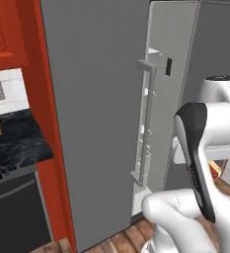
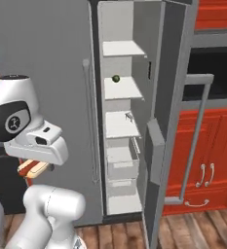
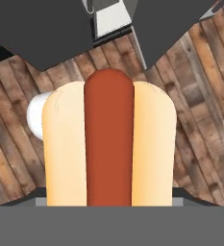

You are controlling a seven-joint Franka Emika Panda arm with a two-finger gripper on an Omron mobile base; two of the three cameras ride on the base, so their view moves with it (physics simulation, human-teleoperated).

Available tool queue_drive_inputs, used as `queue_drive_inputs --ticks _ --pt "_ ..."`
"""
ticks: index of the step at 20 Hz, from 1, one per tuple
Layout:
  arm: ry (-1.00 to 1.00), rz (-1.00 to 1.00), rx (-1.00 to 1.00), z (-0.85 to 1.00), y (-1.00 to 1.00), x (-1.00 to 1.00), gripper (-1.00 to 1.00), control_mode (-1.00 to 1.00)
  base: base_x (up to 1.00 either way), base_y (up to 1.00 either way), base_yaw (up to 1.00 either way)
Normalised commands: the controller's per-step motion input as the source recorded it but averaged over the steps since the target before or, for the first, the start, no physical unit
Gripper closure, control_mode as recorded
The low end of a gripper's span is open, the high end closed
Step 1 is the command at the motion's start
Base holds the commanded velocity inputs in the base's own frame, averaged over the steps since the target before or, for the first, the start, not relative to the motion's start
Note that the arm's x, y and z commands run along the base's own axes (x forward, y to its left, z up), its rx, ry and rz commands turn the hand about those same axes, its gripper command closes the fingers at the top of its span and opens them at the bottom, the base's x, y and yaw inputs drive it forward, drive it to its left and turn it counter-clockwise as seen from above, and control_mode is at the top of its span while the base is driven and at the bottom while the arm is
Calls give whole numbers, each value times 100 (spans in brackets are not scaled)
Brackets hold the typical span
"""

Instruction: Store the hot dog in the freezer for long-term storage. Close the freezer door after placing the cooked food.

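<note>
Hand view looks along the gripper (image 3: 108, 204) at the hot dog (image 3: 108, 144): a red-brown sausage lies in a pale split bun, running straight away from the camera, with dark finger parts just showing at either side of the bun's near end. The jaws are clenched on the hot dog, which hangs over the brown wood-plank floor (image 3: 200, 96). Beyond the bun's far tip sit the grey bottom edges of the fridge and a strip of white interior between them.

Right base view shows the same hot dog (image 2: 32, 168) beneath the white hand, low at the left, well apart from the freezer (image 2: 121, 126). That compartment stands open, with white shelves stacked above clear drawers, and a small dark green round thing (image 2: 116, 78) rests on the second shelf. The freezer door (image 2: 168, 121) is swung wide to the right, its long bar handle (image 2: 195, 141) facing red cabinets (image 2: 207, 160).

Left base view has the wider grey door (image 1: 99, 118) shut in front, and a black marbled counter (image 1: 15, 143) at the left beside a red panel.
</note>
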Motion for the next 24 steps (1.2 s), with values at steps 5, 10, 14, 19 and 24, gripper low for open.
queue_drive_inputs --ticks 5,10,14,19,24 --pt "0 0 0 0 0 0 100 100 0 -80 39" --pt "0 0 0 0 0 0 100 100 0 -29 -2" --pt "0 0 0 0 0 0 100 100 0 -5 -33" --pt "0 0 0 0 0 0 100 100 10 0 -25" --pt "0 0 0 0 0 0 100 100 34 0 -3"
